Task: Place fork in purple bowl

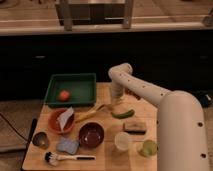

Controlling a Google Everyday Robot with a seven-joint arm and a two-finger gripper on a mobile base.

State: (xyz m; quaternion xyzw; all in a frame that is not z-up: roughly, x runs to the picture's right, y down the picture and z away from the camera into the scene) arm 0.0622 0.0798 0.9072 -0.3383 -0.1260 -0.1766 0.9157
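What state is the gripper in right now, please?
Gripper: state cannot be told; it hangs low over the table, beside the green tray.

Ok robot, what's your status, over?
Gripper low over wooden table. Slim pale fork lies near it, outside round glossy purple bowl. Nothing covers bowl.

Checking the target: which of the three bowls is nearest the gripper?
The dark purple bowl, front centre; the orange bowl and small grey bowl lie farther left. The gripper hangs beyond it, toward the right.
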